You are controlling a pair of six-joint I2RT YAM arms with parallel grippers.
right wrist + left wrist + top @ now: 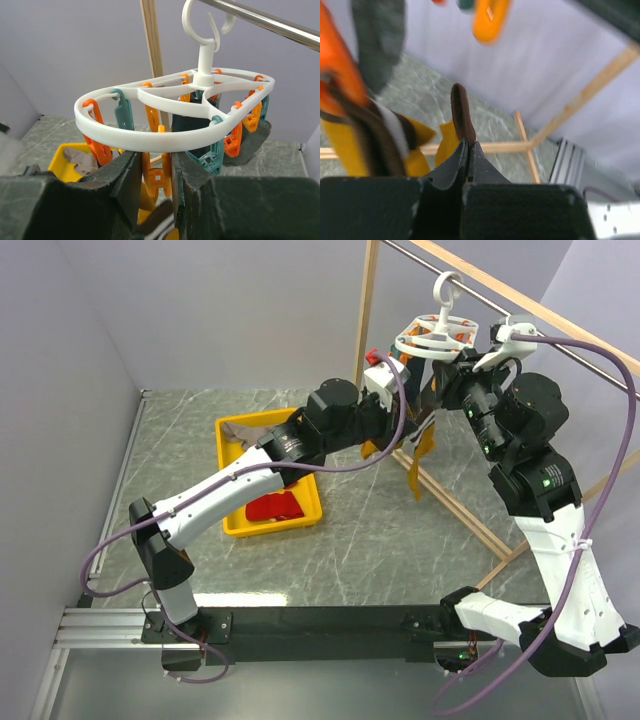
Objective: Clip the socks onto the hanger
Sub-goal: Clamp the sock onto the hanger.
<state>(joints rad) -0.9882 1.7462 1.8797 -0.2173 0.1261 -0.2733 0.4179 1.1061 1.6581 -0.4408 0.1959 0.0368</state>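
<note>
Between the right fingers (127, 175) an orange clip (159, 176) of the hanger (150, 144) is pinched. The left fingers (451, 167) clench a brown sock cuff (462, 112). Likely next: feed the cuff into that clip.

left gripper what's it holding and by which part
The left gripper holds a sock, pinched by its dark brown cuff edge between the closed fingers.

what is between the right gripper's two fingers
The right wrist view shows an orange clip hanging from the white hanger ring, down inside the right gripper.
</note>
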